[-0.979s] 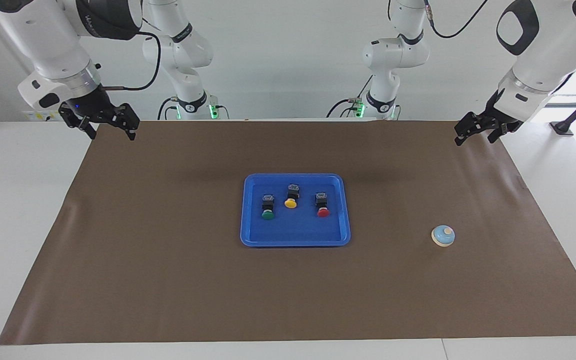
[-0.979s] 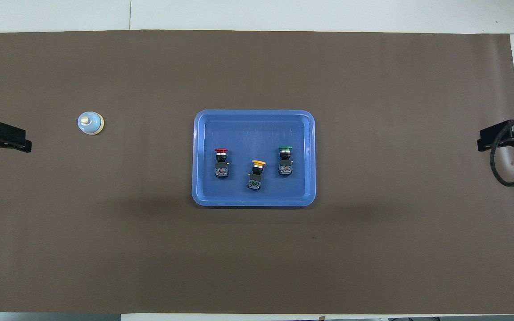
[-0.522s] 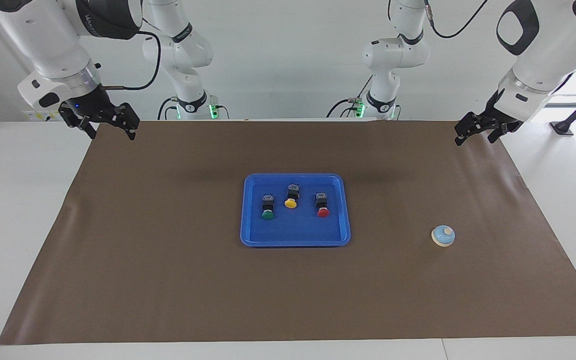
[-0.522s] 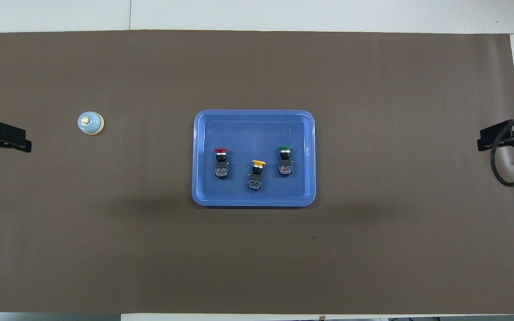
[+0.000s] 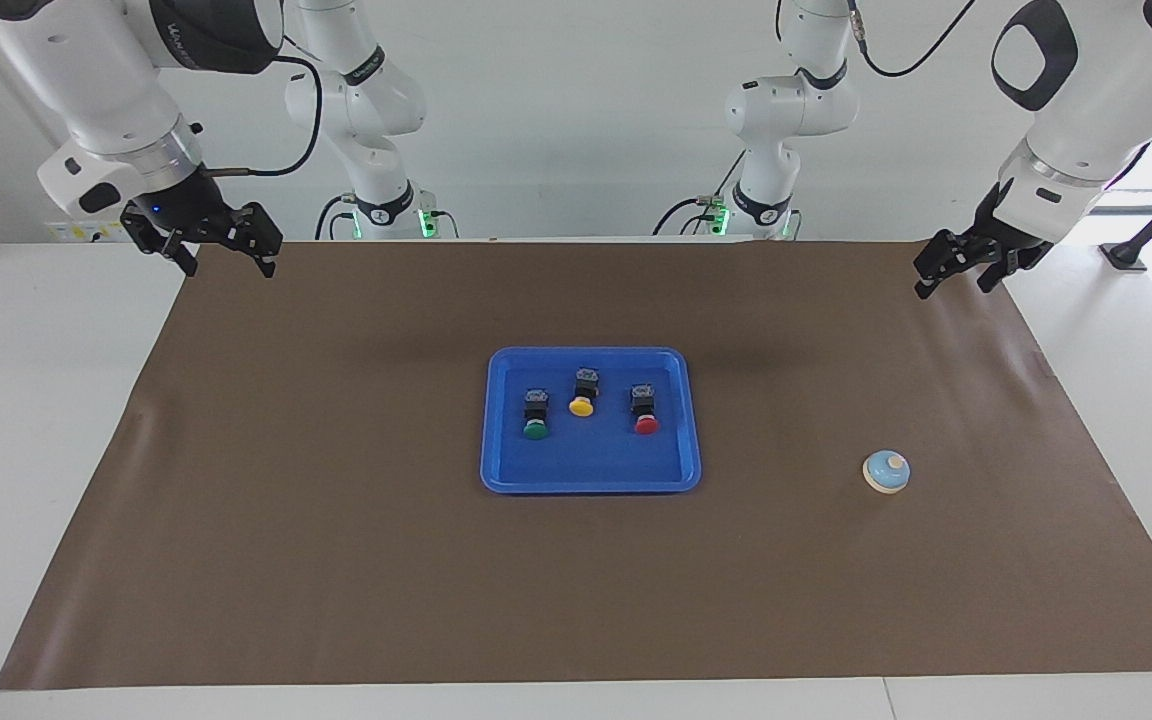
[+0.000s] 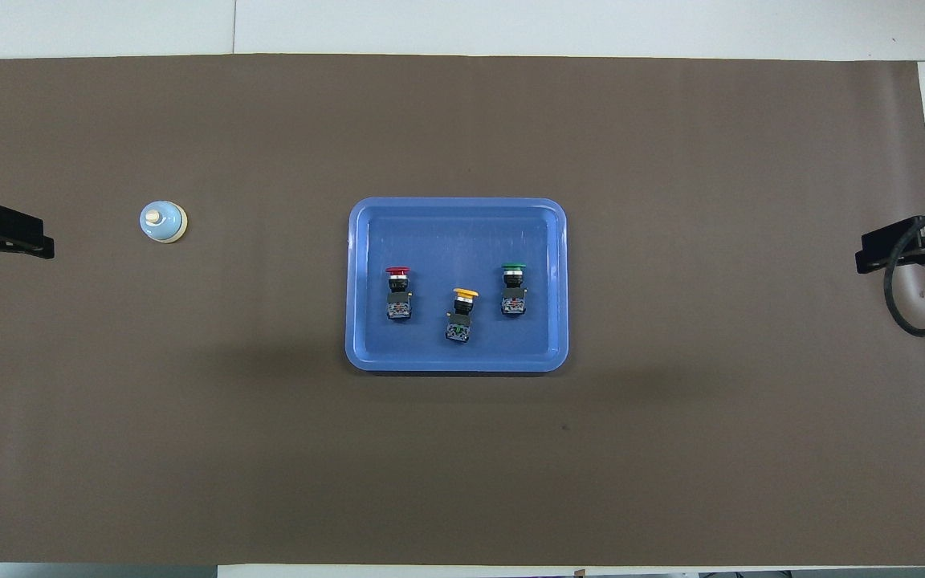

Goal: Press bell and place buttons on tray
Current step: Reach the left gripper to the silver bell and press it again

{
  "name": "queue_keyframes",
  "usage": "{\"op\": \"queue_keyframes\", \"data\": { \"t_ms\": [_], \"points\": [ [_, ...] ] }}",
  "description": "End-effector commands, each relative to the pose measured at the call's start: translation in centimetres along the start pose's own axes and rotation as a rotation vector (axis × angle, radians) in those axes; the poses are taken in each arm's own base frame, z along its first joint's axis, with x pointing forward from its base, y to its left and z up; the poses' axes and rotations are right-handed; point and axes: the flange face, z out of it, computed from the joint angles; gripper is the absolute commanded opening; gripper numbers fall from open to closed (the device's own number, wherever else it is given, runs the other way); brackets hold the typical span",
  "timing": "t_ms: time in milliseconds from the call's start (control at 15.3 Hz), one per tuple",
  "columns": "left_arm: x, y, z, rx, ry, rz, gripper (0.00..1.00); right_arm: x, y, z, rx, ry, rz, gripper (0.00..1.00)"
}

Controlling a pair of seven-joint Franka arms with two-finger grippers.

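The bell (image 5: 886, 472) sits on the brown mat (image 5: 336, 560) toward the left arm's end of the table, with bare mat all round it; in the overhead view it lies at about nine o'clock from the tray (image 6: 366, 353), well apart from it. The blue tray rests at the middle of the mat and carries all three buttons lying on their sides, caps pointing away from the robots: the red button (image 6: 398, 293) at the bell's end, the yellow button (image 6: 462, 313) in the middle and slightly nearer the robots, and the green button (image 6: 513, 287) toward the right arm's end. None touches another or the rim, and roughly the farther third of the tray floor is bare. Wide open mat lies on every side of the tray. The left gripper (image 5: 958, 272) hangs in the air over the middle of the mat's edge at the left arm's end, well apart from the bell, which lies at about seven o'clock from it in the facing view; its fingers stand apart, holding nothing. The right gripper (image 5: 226, 258) hangs over the middle of the mat's edge at the right arm's end, fingers spread wide and empty, the arm waiting well away from the tray.
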Motion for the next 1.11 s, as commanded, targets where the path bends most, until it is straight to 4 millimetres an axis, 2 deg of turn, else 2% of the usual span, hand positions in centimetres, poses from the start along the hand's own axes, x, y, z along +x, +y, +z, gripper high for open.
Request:
{"op": "queue_keyframes", "data": {
  "t_ms": [0, 196, 457, 587, 718, 848, 914, 1044],
  "points": [
    [0.9, -0.3, 2.9, 0.012, 0.02, -0.021, 0.0, -0.5, -0.2, -0.1, 0.015, -0.009, -0.02, 1.0],
    [4.5, -0.7, 8.1, 0.016, 0.026, -0.026, 0.0, -0.5, -0.2, -0.1, 0.015, -0.009, -0.02, 1.0],
    [9.1, -1.0, 16.2, 0.018, 0.083, -0.028, 0.0, -0.5, -0.2, -0.1, 0.015, -0.009, -0.02, 1.0],
    [11.0, -0.6, 19.2, 0.019, 0.079, -0.021, 0.0, -0.5, -0.2, -0.1, 0.015, -0.009, -0.02, 1.0],
    [12.0, -0.6, 20.8, 0.046, 0.081, -0.004, 0.0, -0.5, -0.2, -0.1, 0.015, -0.009, -0.02, 1.0],
    [12.2, -0.8, 21.7, 0.048, 0.093, -0.003, 0.0, -0.5, -0.2, -0.1, 0.015, -0.009, -0.02, 1.0],
    [12.3, -0.4, 22.7, 0.049, 0.086, 0.0, 0.0, -0.5, -0.2, -0.1, 0.015, -0.009, -0.02, 1.0],
    [12.6, -0.4, 22.9, 0.049, 0.104, 0.0, 0.0, -0.5, -0.2, -0.1, 0.015, -0.009, -0.02, 1.0]
  ]
}}
